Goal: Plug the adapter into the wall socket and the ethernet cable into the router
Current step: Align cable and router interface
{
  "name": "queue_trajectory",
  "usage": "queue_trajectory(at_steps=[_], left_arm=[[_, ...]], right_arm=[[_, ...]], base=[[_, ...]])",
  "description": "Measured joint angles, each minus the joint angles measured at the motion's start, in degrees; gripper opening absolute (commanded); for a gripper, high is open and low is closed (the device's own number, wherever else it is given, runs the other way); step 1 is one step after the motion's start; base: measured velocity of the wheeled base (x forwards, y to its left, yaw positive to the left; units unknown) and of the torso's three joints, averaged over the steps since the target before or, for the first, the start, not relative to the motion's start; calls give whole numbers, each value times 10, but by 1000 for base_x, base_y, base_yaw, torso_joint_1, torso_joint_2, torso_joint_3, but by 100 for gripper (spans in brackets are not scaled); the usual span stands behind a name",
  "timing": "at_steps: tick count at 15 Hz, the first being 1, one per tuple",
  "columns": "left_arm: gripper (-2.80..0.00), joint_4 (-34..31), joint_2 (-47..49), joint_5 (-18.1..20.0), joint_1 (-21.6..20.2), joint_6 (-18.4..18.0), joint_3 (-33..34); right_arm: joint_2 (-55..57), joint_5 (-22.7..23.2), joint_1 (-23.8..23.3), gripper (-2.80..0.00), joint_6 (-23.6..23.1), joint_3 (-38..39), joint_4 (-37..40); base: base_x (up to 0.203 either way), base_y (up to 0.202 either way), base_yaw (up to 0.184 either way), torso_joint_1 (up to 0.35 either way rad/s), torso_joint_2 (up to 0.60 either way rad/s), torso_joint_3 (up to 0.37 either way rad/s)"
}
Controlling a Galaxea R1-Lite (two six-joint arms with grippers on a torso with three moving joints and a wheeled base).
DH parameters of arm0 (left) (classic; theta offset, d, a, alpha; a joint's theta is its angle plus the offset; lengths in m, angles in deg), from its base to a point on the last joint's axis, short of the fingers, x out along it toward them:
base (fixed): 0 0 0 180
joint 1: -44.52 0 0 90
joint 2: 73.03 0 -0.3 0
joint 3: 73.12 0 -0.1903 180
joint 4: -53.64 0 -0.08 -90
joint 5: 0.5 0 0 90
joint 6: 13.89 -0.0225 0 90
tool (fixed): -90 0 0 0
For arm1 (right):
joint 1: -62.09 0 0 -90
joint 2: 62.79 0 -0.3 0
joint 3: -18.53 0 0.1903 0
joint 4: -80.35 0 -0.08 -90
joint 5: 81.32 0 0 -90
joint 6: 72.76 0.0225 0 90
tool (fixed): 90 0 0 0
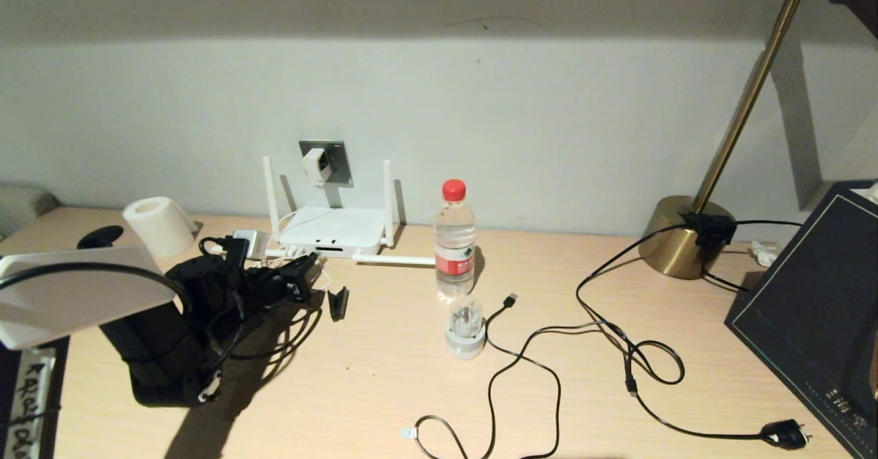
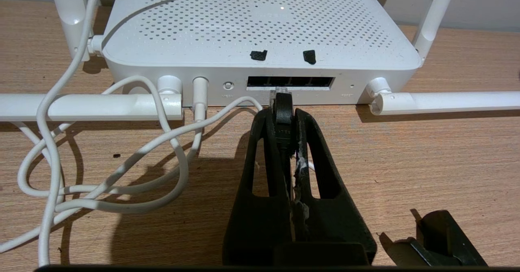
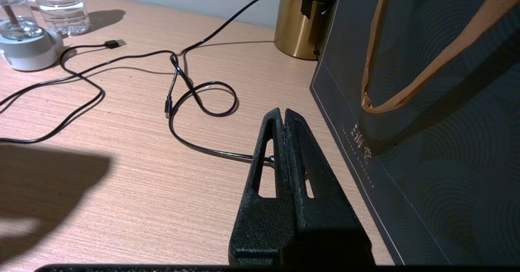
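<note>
The white adapter [image 1: 315, 165] sits in the grey wall socket [image 1: 332, 159], and its thin white cord [image 2: 122, 162] runs down to the router's back. In front of the wall lies the white router [image 1: 333, 231] with its perforated top [image 2: 260, 20]. My left gripper [image 2: 283, 111] is shut on the black boot of the ethernet cable [image 2: 283, 103]. The plug's clear tip touches the lower edge of the dark port slot [image 2: 308, 81]; how far in it is cannot be told. The cable's slack [image 1: 274, 339] loops on the desk. My right gripper [image 3: 284, 111] is shut and empty.
A water bottle [image 1: 454, 239] and a round white-and-clear device stand mid-desk. A black USB cable [image 1: 521, 349] and a mains plug [image 1: 785, 433] trail right. A brass lamp base [image 1: 679, 236] and a dark bag [image 1: 816, 322] fill the right side. A paper roll [image 1: 159, 224] stands left.
</note>
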Motion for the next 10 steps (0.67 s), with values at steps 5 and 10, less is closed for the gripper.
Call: queue_trajectory(at_steps=[5, 10], left_arm=[[-280, 0, 0, -3, -6, 0, -6], [-280, 0, 5, -2, -15, 1, -13]], right_arm=[[0, 0, 0, -280, 0, 0, 0], [0, 0, 0, -280, 0, 0, 0]], base=[[0, 0, 0, 0, 0, 0], [0, 0, 0, 0, 0, 0]])
